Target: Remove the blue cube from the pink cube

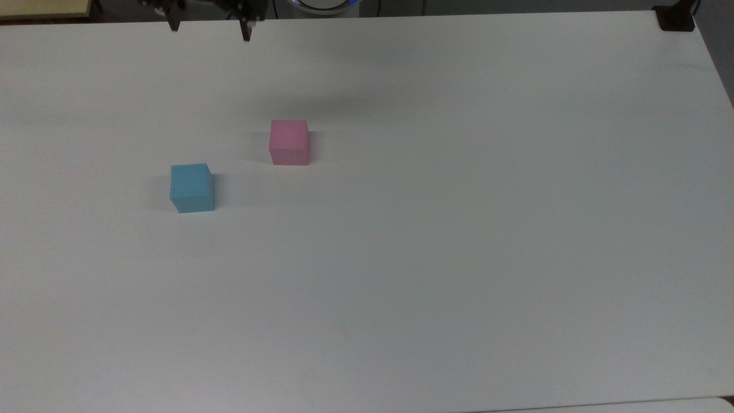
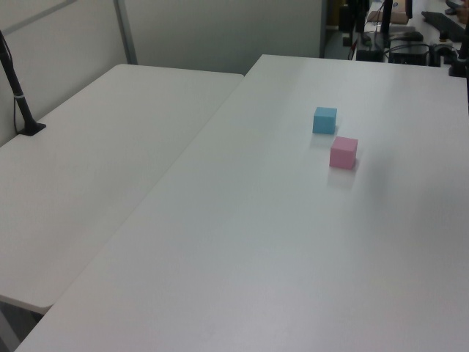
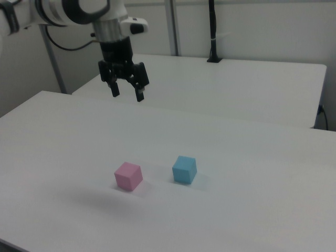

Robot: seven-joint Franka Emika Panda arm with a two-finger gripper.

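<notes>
Hanging high above the white table (image 3: 252,199), the gripper (image 3: 126,94) of the white robot arm (image 3: 79,13) holds nothing, its two black fingers (image 3: 140,93) spread apart and pointing down. In the top view, what appear to be the tips of those fingers (image 1: 246,31) poke in at the upper edge, well clear of both blocks. The blue cube (image 1: 192,187) sits flat on the table, off the pink cube (image 1: 289,142) and near it, with a strip of bare tabletop between them. In the top view the blue cube lies to the lower left of the pink one; in the right view the blue cube (image 3: 184,169) stands to the right of the pink cube (image 3: 128,176); in the left view the blue cube (image 2: 325,120) is farther from the camera than the pink cube (image 2: 343,152). A second white table (image 2: 110,154) adjoins the first, carrying a black post (image 3: 212,31) at its far side.
</notes>
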